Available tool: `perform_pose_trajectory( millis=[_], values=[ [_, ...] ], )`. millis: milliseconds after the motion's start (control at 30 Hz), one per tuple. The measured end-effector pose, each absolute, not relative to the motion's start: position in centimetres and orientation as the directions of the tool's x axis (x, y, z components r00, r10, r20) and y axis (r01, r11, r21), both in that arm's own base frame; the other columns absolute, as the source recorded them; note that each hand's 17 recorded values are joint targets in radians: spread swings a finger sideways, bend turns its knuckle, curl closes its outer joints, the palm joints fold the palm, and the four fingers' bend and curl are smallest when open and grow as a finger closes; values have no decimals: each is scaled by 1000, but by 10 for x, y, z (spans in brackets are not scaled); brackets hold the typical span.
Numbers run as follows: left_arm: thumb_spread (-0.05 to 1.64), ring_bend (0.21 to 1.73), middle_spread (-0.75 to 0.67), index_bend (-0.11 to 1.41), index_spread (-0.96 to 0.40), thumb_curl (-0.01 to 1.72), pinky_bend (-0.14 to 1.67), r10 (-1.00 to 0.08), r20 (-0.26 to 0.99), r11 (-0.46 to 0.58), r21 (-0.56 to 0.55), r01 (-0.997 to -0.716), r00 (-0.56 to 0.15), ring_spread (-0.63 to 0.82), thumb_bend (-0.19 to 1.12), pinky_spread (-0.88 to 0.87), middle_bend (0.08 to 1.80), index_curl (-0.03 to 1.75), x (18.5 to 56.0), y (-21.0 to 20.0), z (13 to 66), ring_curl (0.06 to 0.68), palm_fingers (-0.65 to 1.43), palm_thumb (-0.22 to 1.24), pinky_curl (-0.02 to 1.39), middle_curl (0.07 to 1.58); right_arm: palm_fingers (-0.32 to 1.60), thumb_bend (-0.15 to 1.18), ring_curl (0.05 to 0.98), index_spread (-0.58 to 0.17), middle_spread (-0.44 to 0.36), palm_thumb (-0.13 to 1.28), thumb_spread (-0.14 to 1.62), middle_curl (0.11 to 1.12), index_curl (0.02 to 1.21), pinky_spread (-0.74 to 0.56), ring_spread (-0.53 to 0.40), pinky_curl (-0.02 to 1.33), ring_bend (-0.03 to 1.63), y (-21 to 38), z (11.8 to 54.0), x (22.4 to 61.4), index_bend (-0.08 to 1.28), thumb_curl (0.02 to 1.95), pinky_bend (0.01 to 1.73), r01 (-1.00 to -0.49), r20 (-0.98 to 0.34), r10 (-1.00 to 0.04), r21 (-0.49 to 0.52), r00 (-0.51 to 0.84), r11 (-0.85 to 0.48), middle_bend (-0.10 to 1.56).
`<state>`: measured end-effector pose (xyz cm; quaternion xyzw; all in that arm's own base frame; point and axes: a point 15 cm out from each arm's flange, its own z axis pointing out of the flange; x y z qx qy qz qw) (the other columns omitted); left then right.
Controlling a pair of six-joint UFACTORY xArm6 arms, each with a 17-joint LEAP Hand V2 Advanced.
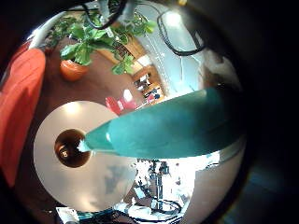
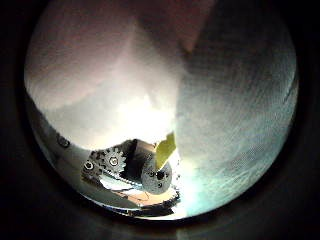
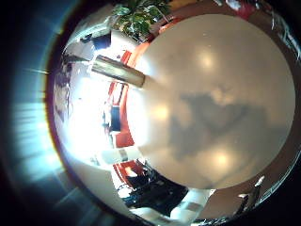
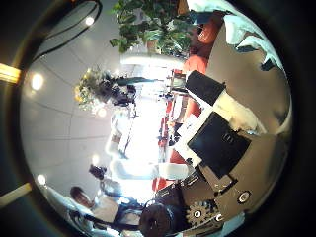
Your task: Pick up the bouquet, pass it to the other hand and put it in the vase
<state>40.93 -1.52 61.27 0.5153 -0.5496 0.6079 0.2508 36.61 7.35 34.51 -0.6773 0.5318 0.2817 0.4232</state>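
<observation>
The bouquet's tapering wrapped stem (image 1: 177, 126) fills much of the left little finger side palm view. Its pointed tip hangs just beside the dark mouth of the vase (image 1: 69, 147), which stands on the round table (image 1: 65, 187). Pale wrapping (image 2: 110, 70) lies right against the left palm, with the left hand's geared fingers (image 2: 140, 170) curled round it. From the right thumb side palm view I see the bouquet's flowers (image 4: 99, 89) some way off. The right hand (image 4: 217, 148) has relaxed fingers and holds nothing. The vase (image 3: 118, 71) stands near the middle of the table (image 3: 207, 113).
A potted plant (image 1: 84, 47) stands on the floor beyond the table, with an upholstered seat (image 1: 19, 93) beside it. More foliage (image 4: 158, 25) shows in the right thumb side palm view.
</observation>
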Motion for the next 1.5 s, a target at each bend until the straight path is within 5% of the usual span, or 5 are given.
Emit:
perform_pose_trajectory(
  millis=[233, 400, 467, 833, 1500],
  values=[
    [982, 1433, -526, 362, -787, 706, 1114, -273, 913, -285, -376, -882, -302, -422, -55, -618, 1094, 1338, 420, -6, 579, 508, 1012, 808, 953, 953, 663, -22, 506, -382, -170, 794, 1029, 679, 737, -283, -268, 536, 1160, 74, 345, 366, 299, 530, 826, -958, -831, -481, -276, 279, -79, 687],
    [939, 1138, -361, 221, -660, 557, 677, -276, 922, -232, -339, -912, -272, -238, -122, -385, 835, 1257, 429, -6, 535, 493, -134, 397, 905, 905, 665, -21, 506, -383, -171, 794, 1029, 684, 739, -278, -268, 529, 1157, 74, 346, 366, 309, 527, 808, -958, -831, -481, -276, 279, -79, 680],
    [917, 972, -36, 76, -486, 486, 479, -266, 928, -182, -313, -932, -260, 78, -100, -52, 492, 1137, 431, -13, 512, 350, -363, 238, 767, 734, 668, -21, 505, -383, -172, 794, 1029, 686, 741, -277, -268, 526, 1155, 74, 346, 366, 315, 526, 803, -957, -830, -482, -278, 282, -80, 677],
    [823, 635, 546, 42, 16, 376, 227, -309, 946, -135, -143, -981, -95, 594, -42, 579, 181, 596, 423, 5, 430, 181, -246, 43, 470, 432, 683, -21, 507, -386, -173, 795, 1028, 695, 744, -262, -276, 507, 1161, 71, 343, 361, 337, 523, 766, -956, -820, -494, -276, 288, -99, 654],
    [808, 500, 600, 156, 93, 345, 185, -454, 891, -388, -182, -903, 16, 689, -34, 637, 164, 293, 314, 76, 405, 159, -96, 39, 334, 260, 716, -21, 510, -392, -179, 795, 1028, 720, 748, -242, -284, 480, 1160, 60, 317, 342, 347, 521, 739, -947, -779, -537, -259, 322, -192, 645]
  ],
)
